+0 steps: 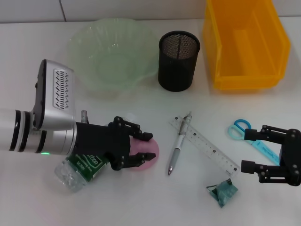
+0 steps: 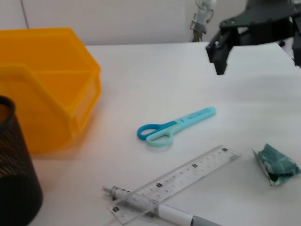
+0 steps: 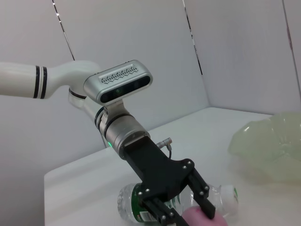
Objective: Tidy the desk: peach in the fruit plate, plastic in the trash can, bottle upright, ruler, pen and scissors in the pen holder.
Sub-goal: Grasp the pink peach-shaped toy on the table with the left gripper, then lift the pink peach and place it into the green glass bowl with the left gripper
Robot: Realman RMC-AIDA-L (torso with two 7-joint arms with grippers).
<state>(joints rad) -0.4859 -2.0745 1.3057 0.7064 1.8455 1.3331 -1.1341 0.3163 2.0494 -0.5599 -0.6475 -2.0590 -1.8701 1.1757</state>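
My left gripper (image 1: 151,146) is closing around the pink peach (image 1: 146,155), which rests on the white desk (image 1: 117,202). The clear bottle (image 1: 80,168) lies on its side under that arm. The pen (image 1: 177,147) lies across one end of the clear ruler (image 1: 207,147). Blue-handled scissors (image 1: 242,129) lie partly under my right gripper (image 1: 261,151), which hovers open. The crumpled green plastic (image 1: 222,192) sits near the ruler's end. At the back stand the pale green fruit plate (image 1: 113,52), black mesh pen holder (image 1: 178,60) and yellow trash can (image 1: 244,47).
The left wrist view shows the scissors (image 2: 176,126), ruler (image 2: 183,181) and plastic (image 2: 277,165) spread on bare desk beside the trash can (image 2: 47,84). The bottle (image 3: 129,202) lies just left of the peach (image 3: 203,217). A wall closes the back.
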